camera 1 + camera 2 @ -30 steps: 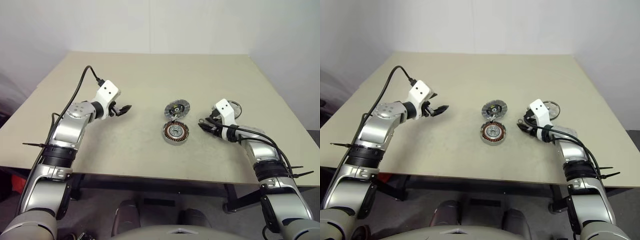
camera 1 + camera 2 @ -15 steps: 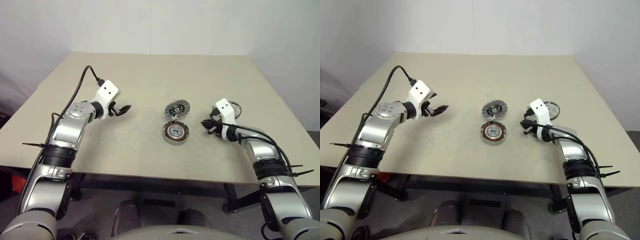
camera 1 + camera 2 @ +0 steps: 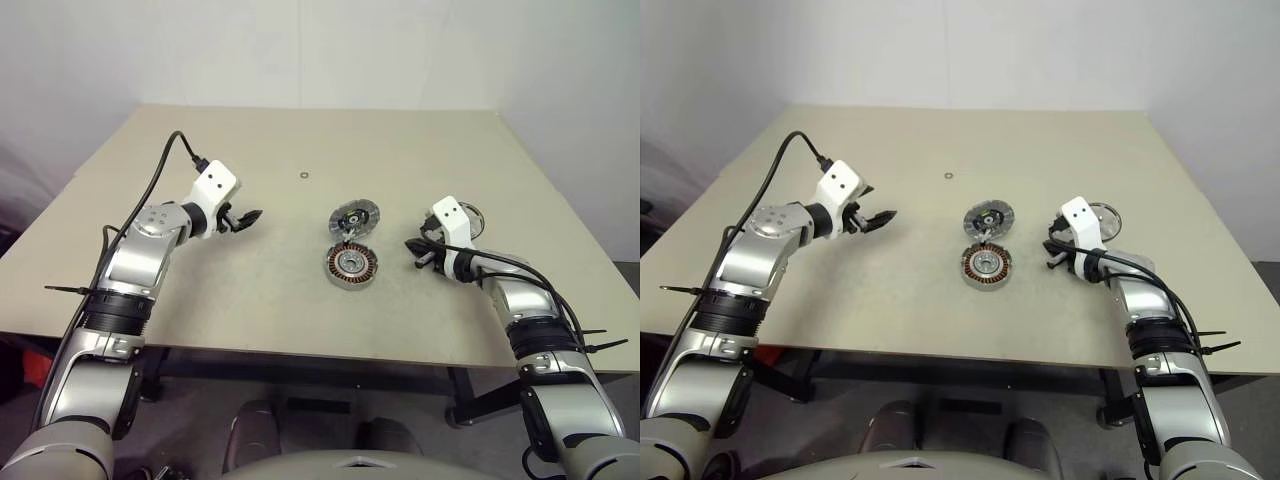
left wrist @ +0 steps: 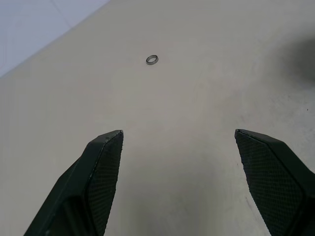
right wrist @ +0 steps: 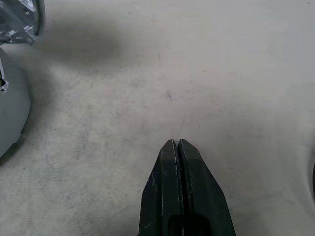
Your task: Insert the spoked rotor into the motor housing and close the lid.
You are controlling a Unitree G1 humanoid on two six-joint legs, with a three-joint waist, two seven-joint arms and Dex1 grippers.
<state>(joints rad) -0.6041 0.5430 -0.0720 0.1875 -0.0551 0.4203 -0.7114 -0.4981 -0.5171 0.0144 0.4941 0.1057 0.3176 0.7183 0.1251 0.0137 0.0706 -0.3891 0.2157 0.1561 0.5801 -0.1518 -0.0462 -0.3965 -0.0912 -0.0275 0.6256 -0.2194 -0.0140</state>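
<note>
Motor housing [image 3: 351,266] sits flat mid-table, copper windings up; lid lies just behind it, nearly touching. Right gripper [image 3: 416,251] is nearer, just off the housing's right side, fingers pressed together, holding nothing. Left gripper [image 3: 247,218] hovers well apart on the left, fingers spread, empty. An open ring, the spoked rotor, lies behind the right wrist.

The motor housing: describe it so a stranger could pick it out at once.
On the beige table, look near the middle, between the two arms. Two round metal parts lie there close together; the motor housing is the one nearer the robot. Its ring of reddish copper windings around a pale hub sets it apart from the dark-centred silver lid behind it.
</note>
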